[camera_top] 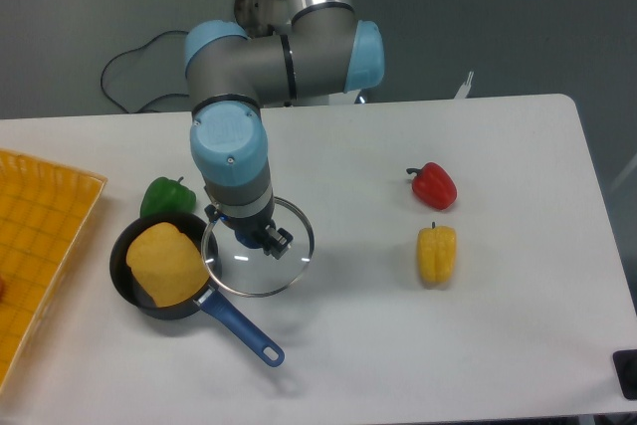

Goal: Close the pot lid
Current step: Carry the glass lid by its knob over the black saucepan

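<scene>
You have the white table point(398, 345) carrying everything, with a yellow tray point(40, 236) at its left edge. The arm point(231, 151) reaches down over the lid point(279, 271), and the gripper point(257, 237) sits at the lid's centre, apparently clamped on the knob. The lid's left rim overlaps the right rim of the pot point(134, 286), beside it, not covering it. The pot holds a yellow block point(164, 261); its blue handle point(244, 330) points toward the front right. A green pepper point(164, 194) lies behind the pot. A red pepper point(434, 185) and a yellow pepper point(436, 254) lie well apart to the right.
</scene>
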Controlling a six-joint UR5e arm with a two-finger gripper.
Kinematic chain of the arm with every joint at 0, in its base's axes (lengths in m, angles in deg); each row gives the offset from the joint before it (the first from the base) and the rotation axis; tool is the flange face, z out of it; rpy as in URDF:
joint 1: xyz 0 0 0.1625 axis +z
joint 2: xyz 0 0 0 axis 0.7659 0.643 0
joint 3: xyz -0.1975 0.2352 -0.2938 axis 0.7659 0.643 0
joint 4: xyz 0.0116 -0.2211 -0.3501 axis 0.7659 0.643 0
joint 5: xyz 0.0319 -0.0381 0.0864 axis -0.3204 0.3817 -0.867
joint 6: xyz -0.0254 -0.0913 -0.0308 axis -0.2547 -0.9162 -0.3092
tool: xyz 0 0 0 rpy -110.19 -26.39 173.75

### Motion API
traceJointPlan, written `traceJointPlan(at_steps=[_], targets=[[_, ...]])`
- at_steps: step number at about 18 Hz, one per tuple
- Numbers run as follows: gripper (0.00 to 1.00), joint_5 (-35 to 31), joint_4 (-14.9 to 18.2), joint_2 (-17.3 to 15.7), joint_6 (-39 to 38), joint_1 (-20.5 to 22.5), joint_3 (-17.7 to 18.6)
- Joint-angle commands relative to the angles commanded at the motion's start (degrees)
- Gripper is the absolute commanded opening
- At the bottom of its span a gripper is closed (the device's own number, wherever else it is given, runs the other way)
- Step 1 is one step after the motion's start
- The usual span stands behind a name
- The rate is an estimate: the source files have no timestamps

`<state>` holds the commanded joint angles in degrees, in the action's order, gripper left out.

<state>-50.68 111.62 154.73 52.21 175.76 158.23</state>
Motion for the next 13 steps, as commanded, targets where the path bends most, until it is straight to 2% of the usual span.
traceJointPlan(at_steps=[6, 9, 13], targets=[[0.21, 0.0, 0.1, 0.0, -3.7, -2.2, 0.2], [0.21, 0.5, 1.6, 0.0, -5.5, -3.1, 0.2], [0.21, 0.8, 1.3, 0.4, -7.9, -4.7, 0.3]])
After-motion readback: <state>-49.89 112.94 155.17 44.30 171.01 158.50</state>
